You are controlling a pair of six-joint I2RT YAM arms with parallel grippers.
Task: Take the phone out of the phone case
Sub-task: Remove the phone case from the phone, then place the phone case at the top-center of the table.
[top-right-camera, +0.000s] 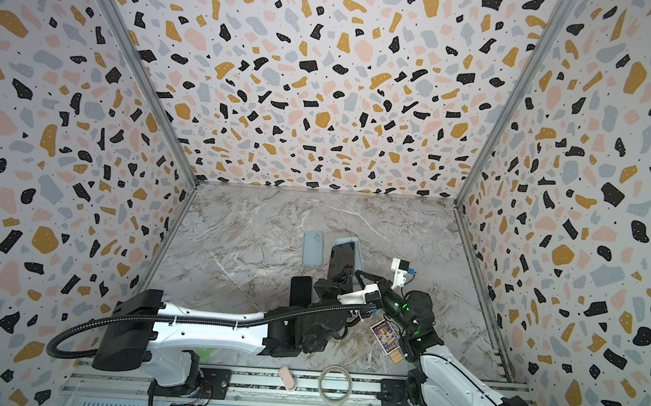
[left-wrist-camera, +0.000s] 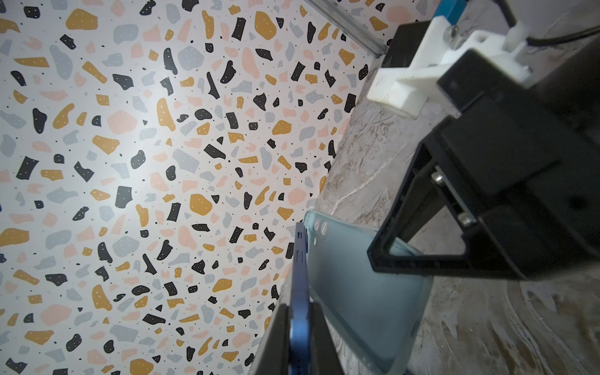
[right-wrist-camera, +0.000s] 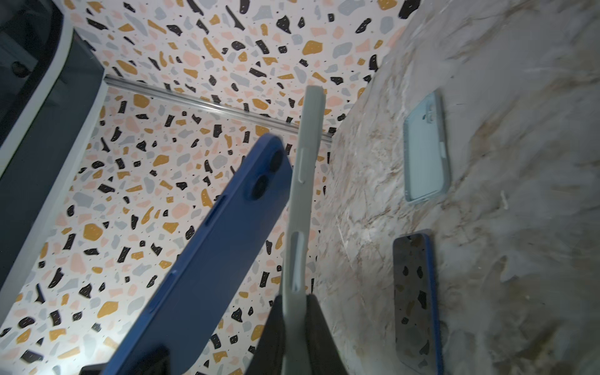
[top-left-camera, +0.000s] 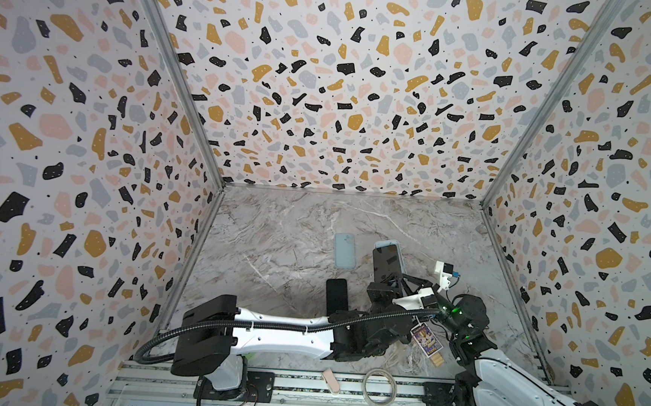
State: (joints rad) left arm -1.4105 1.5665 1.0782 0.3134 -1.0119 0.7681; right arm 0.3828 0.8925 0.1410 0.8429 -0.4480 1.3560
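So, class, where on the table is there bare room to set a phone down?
Free: bare table from back wall to the spare case, and along the right wall. Crowded: around the lying phone, the held phone and held case.

Soft, even light is filling both top views, their edges bowing. Wrist views are looking dimmer, a pale glow showing on the wall, close parts blurring.
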